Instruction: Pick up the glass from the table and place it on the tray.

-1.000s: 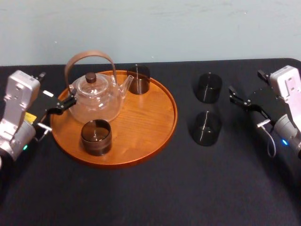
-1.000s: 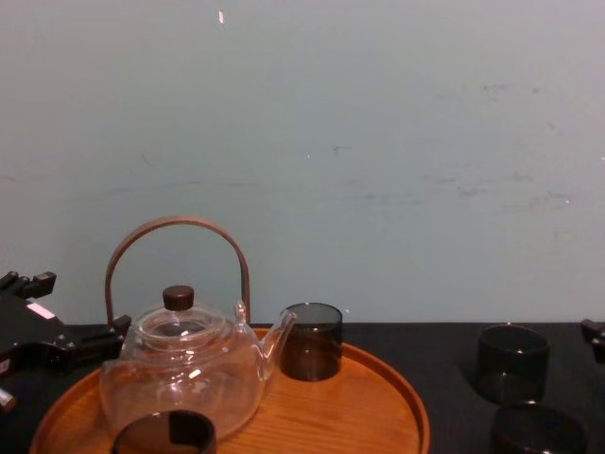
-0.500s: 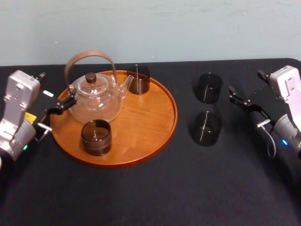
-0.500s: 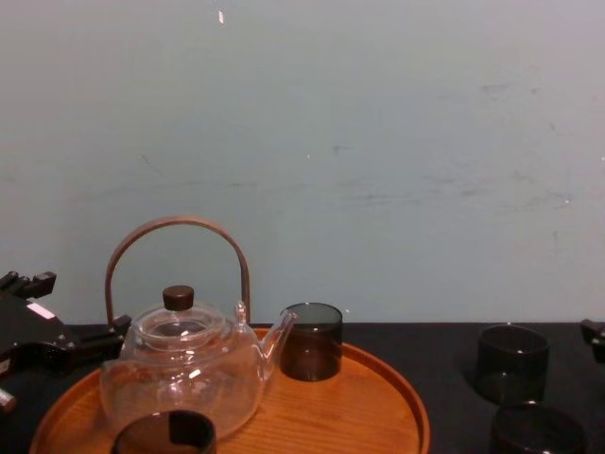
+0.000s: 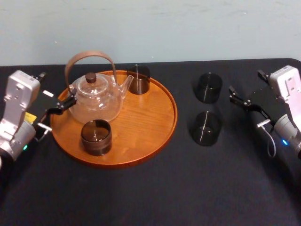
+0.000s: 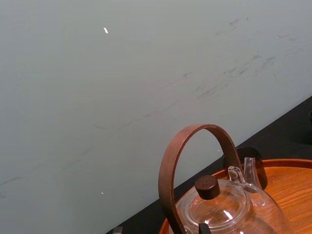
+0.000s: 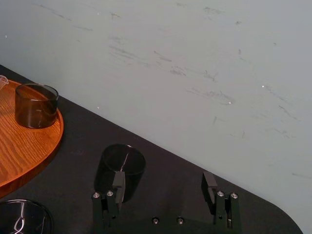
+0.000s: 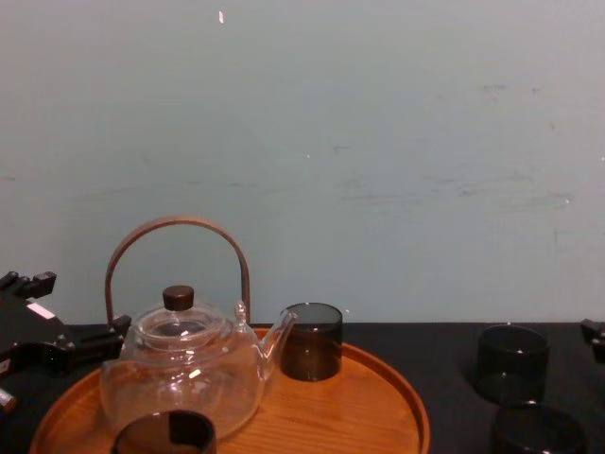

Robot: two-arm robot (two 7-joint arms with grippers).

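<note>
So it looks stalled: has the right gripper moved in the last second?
No. The right gripper keeps the same gap to the far glass on the table.

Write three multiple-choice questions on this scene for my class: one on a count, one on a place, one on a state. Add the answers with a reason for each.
1. How many glasses stand on the table, off the tray? A one; B two; C four.
2. Where is the teapot? A on the table; B on top of a glass; C on the tray.
3. How is the right pincer? A open and empty; B shut on a glass; C shut on the teapot.

Answers:
1 B: the far glass and the near glass stand right of the tray.
2 C: it stands on the tray's left part, by the left pincer.
3 A: its fingers stand apart, short of both table glasses.
</note>
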